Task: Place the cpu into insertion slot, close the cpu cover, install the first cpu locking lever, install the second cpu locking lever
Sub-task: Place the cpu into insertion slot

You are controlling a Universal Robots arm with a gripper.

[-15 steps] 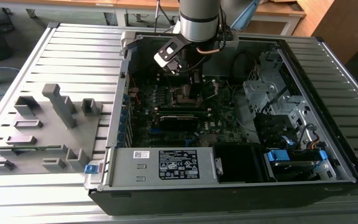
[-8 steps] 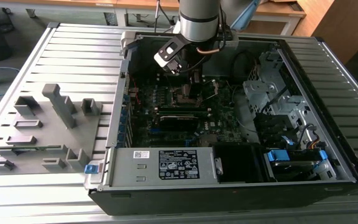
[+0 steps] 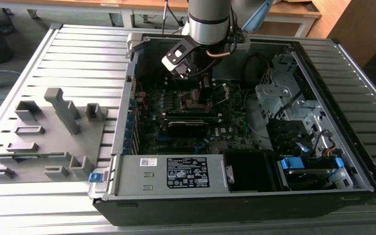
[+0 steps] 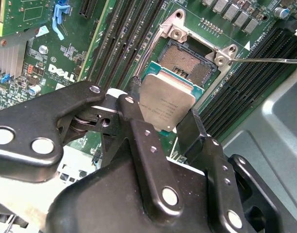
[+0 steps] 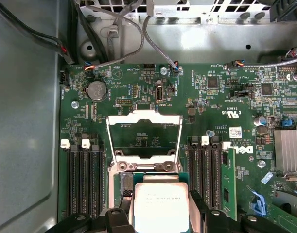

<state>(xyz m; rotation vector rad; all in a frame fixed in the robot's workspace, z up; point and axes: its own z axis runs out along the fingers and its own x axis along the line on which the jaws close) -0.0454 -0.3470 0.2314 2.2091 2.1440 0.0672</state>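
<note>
Holding the cpu (image 4: 165, 103) by two opposite edges, the gripper (image 4: 160, 119) is closed narrowly on it, with black fingers (image 4: 192, 127) pressed to either side. The grip points are hidden behind the finger pads. The cpu's near edge is cut off by the bottom of the picture in the first wrist view.

The cpu is a flat square chip with a dull silver-grey metal top, faint print and a thin green rim. It sits between the fingertips, tilted, just over the near part of the slot (image 4: 186, 60). Whether it touches the slot cannot be told. In the second wrist view the far part of the slot is uncovered, a brownish square field inside a silver metal rim. A thin metal rod (image 4: 270, 60) runs away from one corner.

In the first wrist view the cpu (image 5: 160, 204) covers most of the slot. The cover (image 5: 143, 117), a shiny silver frame with a square window, stands swung open just beyond it, and the green board (image 5: 138, 82) shows through the window. Long black memory sockets (image 5: 82, 179) flank the slot on both sides.

In the exterior view the arm (image 3: 207, 19) reaches down into an open computer case (image 3: 240, 203). The gripper (image 3: 205, 81) is low over the board, and its tips are hard to make out against the dark parts.
</note>
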